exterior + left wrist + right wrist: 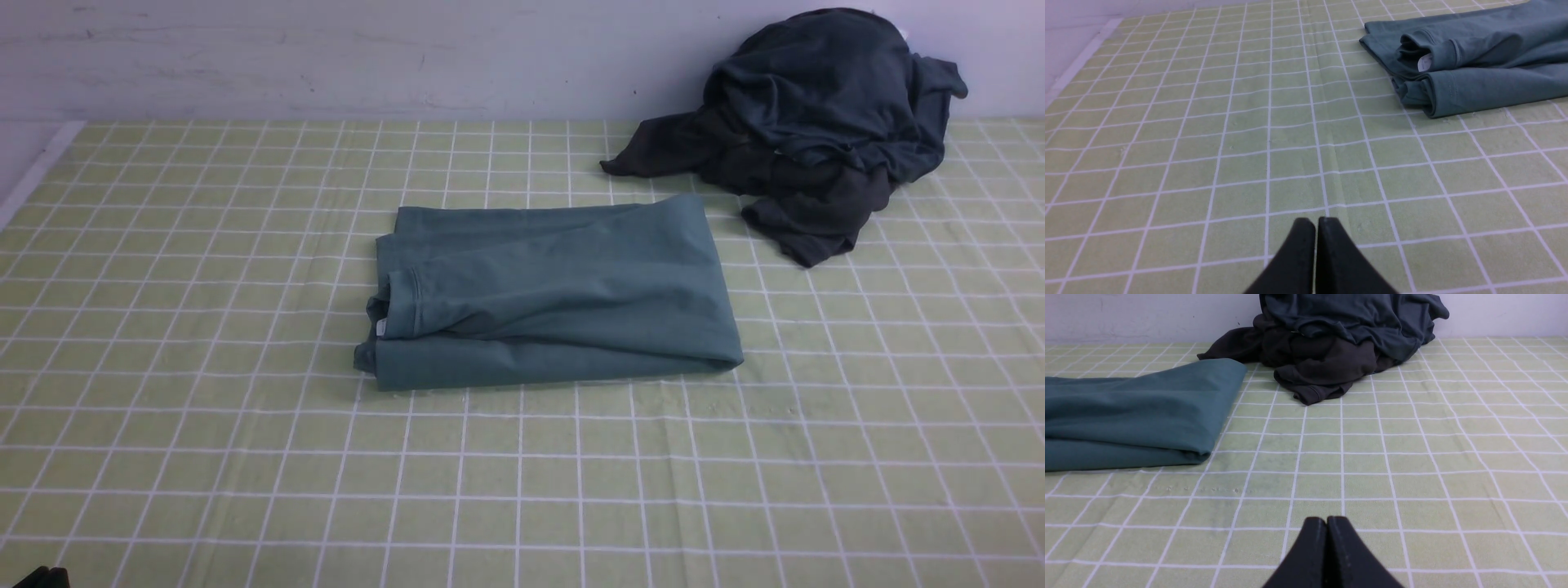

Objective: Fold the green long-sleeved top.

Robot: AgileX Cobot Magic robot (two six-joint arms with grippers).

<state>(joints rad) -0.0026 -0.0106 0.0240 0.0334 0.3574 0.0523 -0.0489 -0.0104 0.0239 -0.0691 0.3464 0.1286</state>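
Top point(555, 286) — folded, well apart from both grippers point(1316, 222) point(1327, 520) — each clenched on nothing.

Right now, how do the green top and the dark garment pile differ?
The green top lies low and folded; the dark pile is heaped high. The green top is muted teal-green; the dark pile mixes navy and near-black. Both rest on the gridded table.

Matt, soft-looking cotton-like cloth top point(555, 286); dark garments point(824, 98) seem matt cloth too.
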